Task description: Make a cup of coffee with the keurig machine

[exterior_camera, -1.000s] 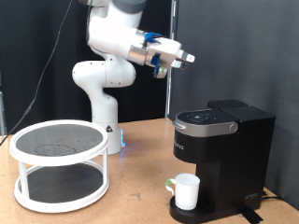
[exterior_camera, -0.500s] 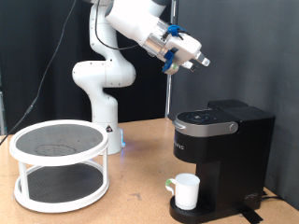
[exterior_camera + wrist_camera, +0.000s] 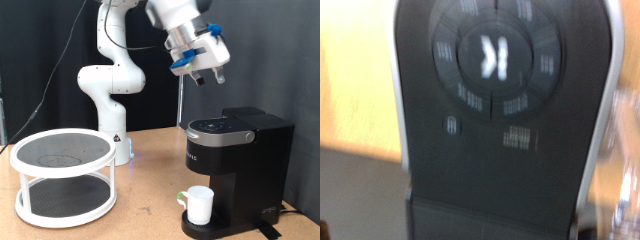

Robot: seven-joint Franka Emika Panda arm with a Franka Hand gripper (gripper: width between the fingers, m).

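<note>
The black keurig machine [image 3: 240, 160] stands on the wooden table at the exterior view's right, its lid down. The small white cup [image 3: 200, 205] sits upright on the machine's drip base, under the spout. My gripper [image 3: 208, 76] hangs in the air well above the machine's front top, fingers pointing down, with nothing seen between them. The wrist view is blurred and filled by the machine's top [image 3: 500, 110], with its ring of buttons around a lit K logo [image 3: 486, 57]. My fingers do not show clearly there.
A white two-tier round rack [image 3: 62, 175] with dark mesh shelves stands at the exterior view's left. The arm's white base [image 3: 110, 100] is behind it. A thin silver-grey pole [image 3: 185, 100] rises behind the machine.
The arm has swung to the exterior view's right and the wrist has turned downward, so the gripper now hangs over the machine. The cup and the machine have not moved.
</note>
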